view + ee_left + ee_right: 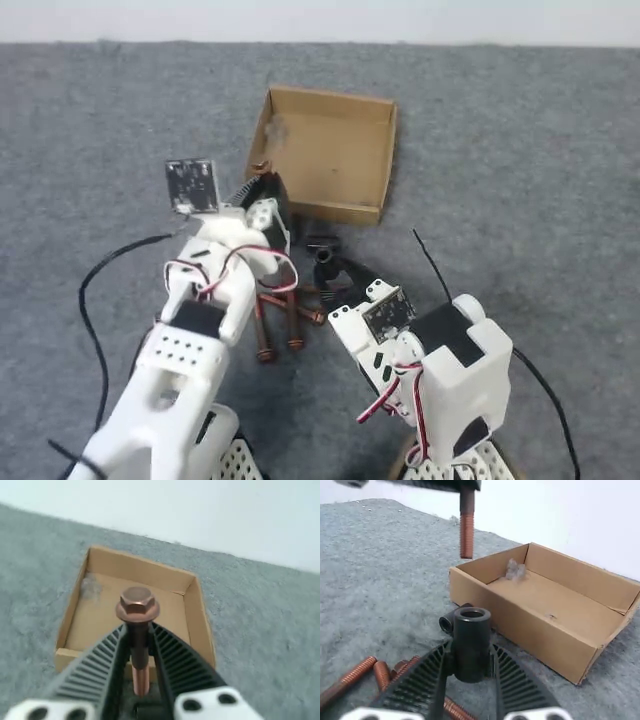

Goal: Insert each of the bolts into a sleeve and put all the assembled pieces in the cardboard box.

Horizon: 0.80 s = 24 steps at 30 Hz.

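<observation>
While the left gripper [137, 630] clamps a copper-coloured hex-head bolt [137, 605] by its shank, left of centre in the high view, the right gripper [470, 650] grips an upright black cylindrical sleeve [471, 630] at centre, below the open brown cardboard box [335, 210]. The bolt's tip hangs apart from the bore — lowered misaligned, it may strike the rim, tilt the sleeve or slip.

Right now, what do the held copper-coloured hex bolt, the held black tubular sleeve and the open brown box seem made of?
Copper-coloured hex bolt: metal, likely copper-plated; soft sheen, cut threads.
Black tubular sleeve: probably blackened metal, possibly plastic; matte, smooth.
Open brown box: cardboard, unfinished; thin folded tan walls.
</observation>
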Motion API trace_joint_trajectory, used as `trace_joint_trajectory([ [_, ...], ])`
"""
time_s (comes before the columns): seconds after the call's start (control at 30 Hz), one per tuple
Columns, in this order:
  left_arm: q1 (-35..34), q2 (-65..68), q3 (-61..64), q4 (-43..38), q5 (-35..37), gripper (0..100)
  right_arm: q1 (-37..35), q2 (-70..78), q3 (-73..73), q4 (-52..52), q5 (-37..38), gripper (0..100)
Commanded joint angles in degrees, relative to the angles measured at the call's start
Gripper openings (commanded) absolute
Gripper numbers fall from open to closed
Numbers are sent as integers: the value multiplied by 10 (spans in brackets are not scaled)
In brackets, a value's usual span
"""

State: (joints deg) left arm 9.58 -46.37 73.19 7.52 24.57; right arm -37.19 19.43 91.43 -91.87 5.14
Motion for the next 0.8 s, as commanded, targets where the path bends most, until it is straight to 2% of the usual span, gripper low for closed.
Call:
trace_joint_trajectory([
  [0.0,32,-105,35,-26,-30,11,-9,-29,4,2,12,6],
  [0.13,55,-214,95,-25,-31,11,-20,-29,-40,54,14,6],
  [0.3,52,-290,138,-25,-31,11,-33,-30,-72,89,14,6],
  [0.57,55,-241,137,-28,-31,11,-31,-34,-71,87,14,6],
  [0.77,55,-169,124,-42,-31,11,-34,-29,-57,50,11,6],
])
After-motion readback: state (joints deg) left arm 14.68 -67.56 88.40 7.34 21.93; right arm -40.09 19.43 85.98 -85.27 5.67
